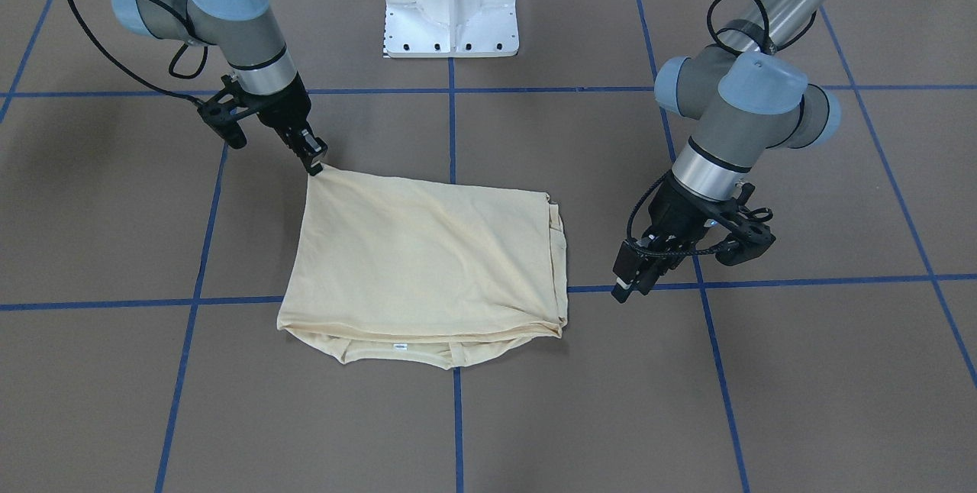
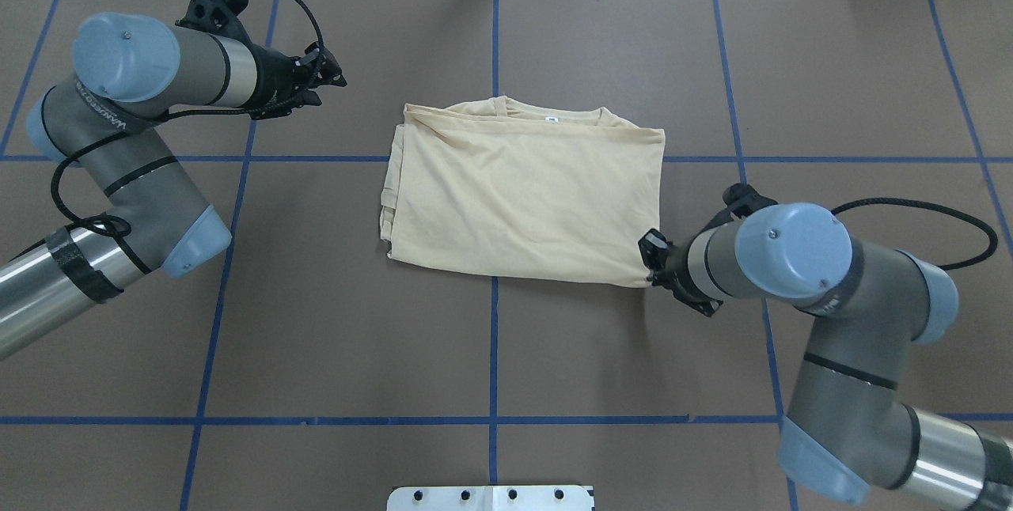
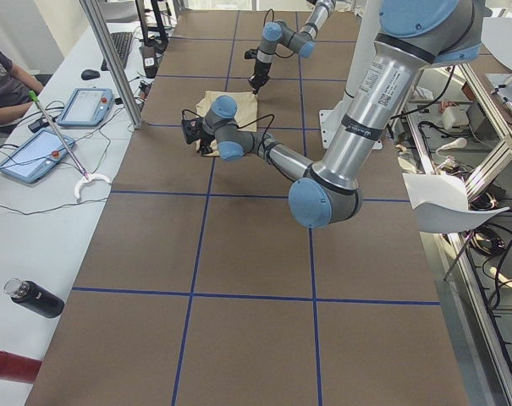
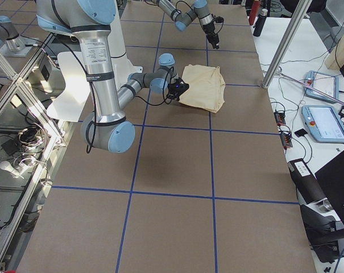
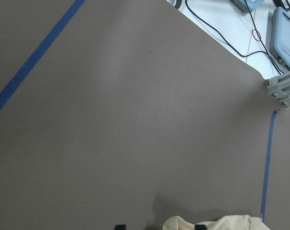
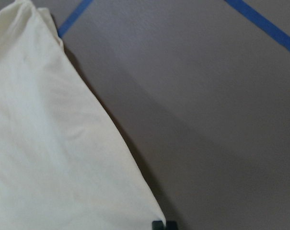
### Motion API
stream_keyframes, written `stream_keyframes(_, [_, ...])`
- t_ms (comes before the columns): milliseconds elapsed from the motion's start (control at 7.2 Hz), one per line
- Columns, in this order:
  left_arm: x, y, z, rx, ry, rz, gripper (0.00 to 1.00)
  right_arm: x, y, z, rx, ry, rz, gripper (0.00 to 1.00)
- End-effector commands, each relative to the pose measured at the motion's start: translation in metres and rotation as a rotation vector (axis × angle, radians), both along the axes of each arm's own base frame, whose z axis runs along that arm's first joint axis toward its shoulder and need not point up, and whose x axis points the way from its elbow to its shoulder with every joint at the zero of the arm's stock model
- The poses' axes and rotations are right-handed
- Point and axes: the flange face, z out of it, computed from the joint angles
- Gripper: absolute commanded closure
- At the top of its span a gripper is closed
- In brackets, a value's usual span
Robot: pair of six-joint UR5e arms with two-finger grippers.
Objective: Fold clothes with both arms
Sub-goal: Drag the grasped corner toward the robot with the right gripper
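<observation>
Cream shirt (image 1: 427, 249) stretches lengthwise from my right fingers (image 1: 314, 162), pinching its corner, toward left fingers (image 1: 627, 284), open, just clear.

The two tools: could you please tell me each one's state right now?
Left tool: open, holding nothing.
Right tool: closed on a corner of the T-shirt.

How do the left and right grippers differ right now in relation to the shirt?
The right gripper is shut on a corner of the shirt, on the robot's side. The left gripper is open and holds nothing. The right gripper touches the fabric, while the left gripper sits apart from it, off the shirt's opposite edge. Both are black two-finger grippers angled toward the shirt.
</observation>
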Motion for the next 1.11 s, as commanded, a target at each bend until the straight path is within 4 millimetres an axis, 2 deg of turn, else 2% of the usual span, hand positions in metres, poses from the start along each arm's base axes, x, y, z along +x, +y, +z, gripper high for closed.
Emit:
stream_keyframes(0, [-0.010, 0.019, -0.039, 0.039, 0.068, 0.056, 0.45, 0.005, 0.096, -0.001, -0.067, -0.037, -0.241, 1.00])
stream_keyframes(139, [-0.011, 0.034, -0.056, 0.030, 0.091, 0.105, 0.45, -0.006, 0.130, -0.005, -0.124, -0.059, -0.364, 1.00])
stream_keyframes(278, [-0.014, 0.045, -0.053, 0.018, 0.089, 0.125, 0.43, -0.005, 0.144, -0.009, -0.189, -0.081, -0.425, 0.92])
stream_keyframes(417, [-0.003, 0.068, -0.055, -0.007, 0.079, 0.174, 0.37, -0.001, 0.152, -0.020, -0.217, -0.101, -0.419, 0.01])
stream_keyframes(556, [0.018, 0.101, -0.057, -0.066, 0.068, 0.213, 0.32, 0.007, 0.150, -0.031, -0.211, -0.124, -0.412, 0.00])
stream_keyframes(695, [0.044, 0.131, -0.061, -0.123, 0.081, 0.251, 0.32, 0.022, 0.123, -0.035, -0.202, -0.137, -0.350, 0.00])
stream_keyframes(973, [0.103, 0.181, -0.050, -0.145, 0.046, 0.246, 0.33, 0.074, 0.036, -0.048, -0.173, -0.193, -0.178, 0.00])
